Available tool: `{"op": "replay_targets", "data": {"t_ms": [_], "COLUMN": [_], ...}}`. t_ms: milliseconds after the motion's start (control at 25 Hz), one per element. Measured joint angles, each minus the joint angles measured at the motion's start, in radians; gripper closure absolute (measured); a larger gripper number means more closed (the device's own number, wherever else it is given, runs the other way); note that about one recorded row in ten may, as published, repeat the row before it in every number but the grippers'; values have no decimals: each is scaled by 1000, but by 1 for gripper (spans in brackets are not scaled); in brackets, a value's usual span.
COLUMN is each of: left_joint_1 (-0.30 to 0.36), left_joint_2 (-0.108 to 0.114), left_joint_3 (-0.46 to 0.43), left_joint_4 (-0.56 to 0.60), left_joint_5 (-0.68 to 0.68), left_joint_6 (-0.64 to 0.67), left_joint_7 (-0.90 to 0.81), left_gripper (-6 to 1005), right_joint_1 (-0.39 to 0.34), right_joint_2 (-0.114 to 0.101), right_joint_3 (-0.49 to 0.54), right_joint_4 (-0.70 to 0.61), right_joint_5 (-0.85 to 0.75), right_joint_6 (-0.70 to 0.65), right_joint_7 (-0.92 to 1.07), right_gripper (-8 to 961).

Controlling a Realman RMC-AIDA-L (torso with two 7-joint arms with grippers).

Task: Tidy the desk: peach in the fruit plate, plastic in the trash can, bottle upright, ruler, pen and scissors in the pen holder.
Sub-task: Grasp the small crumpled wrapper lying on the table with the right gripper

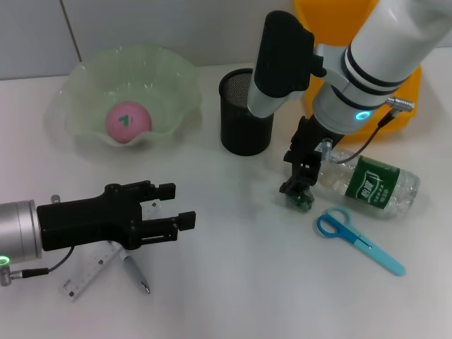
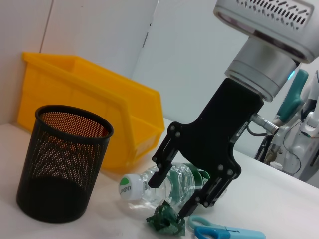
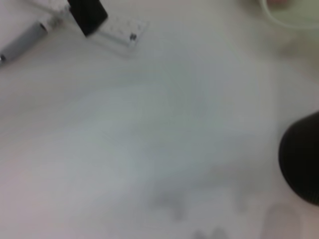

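The right gripper point(image 2: 172, 196) is lowered toward the desk point(image 1: 233, 275), its jaws spread narrowly just above a crumpled green plastic point(image 2: 166, 219) scrap without closing on it. The arm hides part of the lying bottle point(image 1: 367, 185) just behind. The scissors point(image 1: 357, 240) lie beside. The left gripper point(image 1: 166, 208) hovers with jaws wide, covering part of the ruler point(image 1: 88, 272) and pen point(image 1: 135, 272). The peach point(image 1: 128, 121) sits in the plate point(image 1: 85, 92); the holder point(image 1: 244, 113) and can point(image 2: 75, 94) stand beyond.

Pink peach point(image 1: 128, 121) with a green mark sits in the pale green translucent fruit plate point(image 1: 169, 78). Far right, the trash can point(image 1: 406, 106) is bright yellow — the pen holder point(image 1: 244, 113) black mesh. Bottle point(image 1: 367, 185): clear, green label. Scissors point(image 1: 357, 240) — bright blue handles, lighter blades.
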Motion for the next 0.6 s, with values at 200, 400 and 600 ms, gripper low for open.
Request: {"op": "replay_targets", "data": {"t_ms": [200,400,600], "left_joint_1": [0,0,0], "left_joint_2": [0,0,-1], "left_joint_3": [0,0,-1], "left_joint_4": [-1,-3,-2], "left_joint_5": [0,1,2], "left_joint_6": [0,0,0], "left_joint_7": [0,-1,-2], "left_gripper": [246,246,246], "right_joint_1": [-4,-5,-4], "right_joint_2": [1,1,1], "right_joint_3": [-2,-7,-19], "right_joint_4": [22,40,75], "right_joint_5": [-8,-10,-10], "right_joint_6": [7,10,43], "right_joint_7": [-6,-19,-24], "right_gripper": [385,380,380]}}
